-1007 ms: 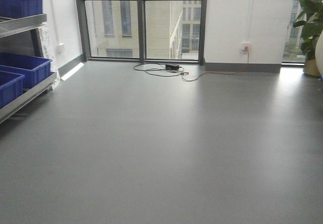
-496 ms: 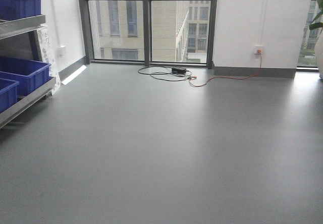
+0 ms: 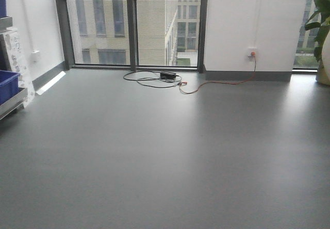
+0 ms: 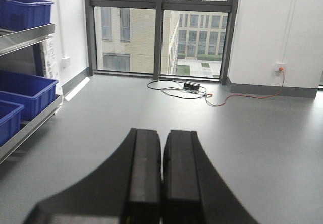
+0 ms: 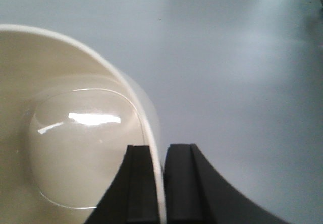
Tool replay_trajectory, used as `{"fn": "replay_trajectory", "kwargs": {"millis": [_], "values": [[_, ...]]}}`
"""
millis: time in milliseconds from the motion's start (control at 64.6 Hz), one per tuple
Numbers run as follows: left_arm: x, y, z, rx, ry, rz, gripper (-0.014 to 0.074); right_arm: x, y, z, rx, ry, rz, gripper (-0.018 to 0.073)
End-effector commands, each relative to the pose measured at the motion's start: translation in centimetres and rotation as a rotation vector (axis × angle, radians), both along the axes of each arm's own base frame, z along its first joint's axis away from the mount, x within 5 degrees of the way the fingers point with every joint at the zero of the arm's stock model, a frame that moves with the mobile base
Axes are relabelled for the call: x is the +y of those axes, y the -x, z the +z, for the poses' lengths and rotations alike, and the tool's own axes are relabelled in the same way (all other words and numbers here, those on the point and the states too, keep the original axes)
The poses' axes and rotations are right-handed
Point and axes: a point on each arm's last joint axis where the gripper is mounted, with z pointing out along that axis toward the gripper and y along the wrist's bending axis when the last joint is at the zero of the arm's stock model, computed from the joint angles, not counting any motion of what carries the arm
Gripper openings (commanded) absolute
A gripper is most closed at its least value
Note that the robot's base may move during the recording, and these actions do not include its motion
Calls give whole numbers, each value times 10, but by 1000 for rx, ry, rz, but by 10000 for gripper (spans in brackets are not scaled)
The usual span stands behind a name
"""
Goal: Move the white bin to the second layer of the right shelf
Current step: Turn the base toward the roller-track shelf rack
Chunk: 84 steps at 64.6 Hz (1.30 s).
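Note:
The white bin [image 5: 70, 128] fills the left of the right wrist view, glossy cream inside, held above the grey floor. My right gripper [image 5: 159, 156] is shut on the bin's rim, one finger inside the wall and one outside. My left gripper [image 4: 161, 148] is shut with nothing between its black pads, pointing over the floor towards the window. The right shelf second layer is out of view.
A steel rack [image 4: 28, 35] with blue crates [image 4: 25, 90] stands at the left; only its edge [image 3: 10, 102] shows in the front view. Black and orange cables [image 3: 154, 78] lie on the floor by the window. A potted plant [image 3: 320, 33] stands at the far right.
The front view has swung right: the rack with blue crates has slid almost out of the left edge, and the window and cables have shifted left.

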Motion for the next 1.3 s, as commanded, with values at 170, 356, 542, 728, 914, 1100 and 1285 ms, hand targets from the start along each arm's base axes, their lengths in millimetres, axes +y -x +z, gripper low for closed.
{"fn": "replay_trajectory", "kwargs": {"millis": [170, 356, 542, 728, 914, 1100, 1285], "values": [[0, 0, -1, -70, 14, 0, 85, 0, -4, 17, -115, -8, -5, 55], [0, 0, -1, -70, 14, 0, 85, 0, -4, 17, -115, -8, -5, 55], [0, 0, -1, -70, 14, 0, 85, 0, -4, 17, -115, -8, -5, 55], [0, 0, -1, -70, 14, 0, 85, 0, -4, 17, -115, -8, -5, 55], [0, 0, -1, -70, 14, 0, 85, 0, -4, 17, -115, -8, -5, 55], [0, 0, -1, -70, 14, 0, 85, 0, -4, 17, -115, -8, -5, 55], [0, 0, -1, -70, 14, 0, 85, 0, -4, 17, -115, -8, -5, 55]]}}
